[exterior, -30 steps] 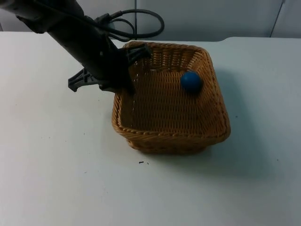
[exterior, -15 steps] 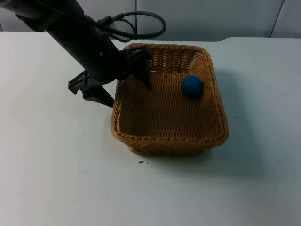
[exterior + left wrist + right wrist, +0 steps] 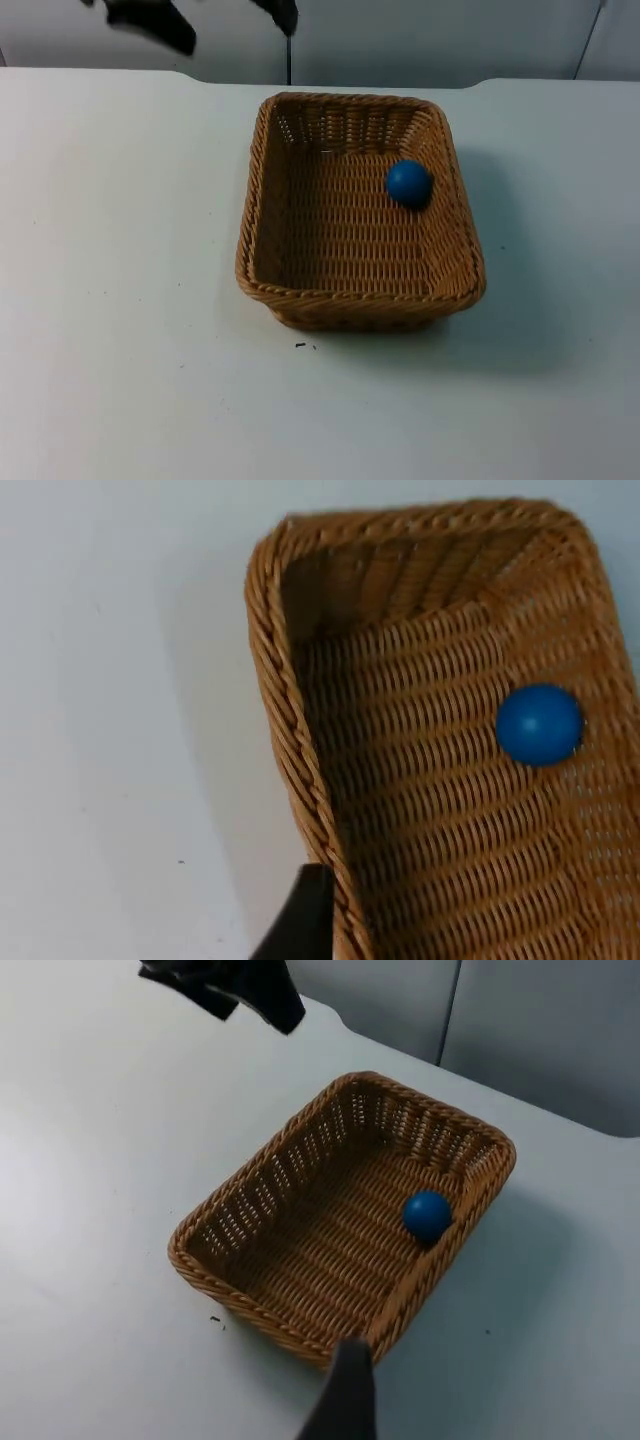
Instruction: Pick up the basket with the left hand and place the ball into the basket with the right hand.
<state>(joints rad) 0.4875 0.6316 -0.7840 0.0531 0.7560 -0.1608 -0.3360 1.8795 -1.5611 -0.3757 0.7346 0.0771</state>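
The woven wicker basket (image 3: 260, 215) stands flat on the white table, slightly right of centre. A blue ball (image 3: 409, 184) lies inside it against the right wall, toward the far end. My left gripper (image 3: 238, 35) hangs open high above the table's back edge, left of the basket and well clear of it, with nothing between its fingers. From the right wrist view the same left gripper (image 3: 255, 1010) hovers beyond the basket (image 3: 250, 1210), and the ball (image 3: 427, 1215) rests inside. A right fingertip (image 3: 345, 1390) is high up and away from the basket, holding nothing. The left wrist view looks down on the basket (image 3: 300, 740) and ball (image 3: 538, 724).
A grey partition wall (image 3: 450, 35) closes off the table's far edge. A tiny dark speck (image 3: 300, 346) lies in front of the basket. White table top (image 3: 120, 300) stretches on all sides of the basket.
My left gripper opened off the basket's left rim, then rose and pulled back to the far left. The basket settled flat, and the ball stayed inside.
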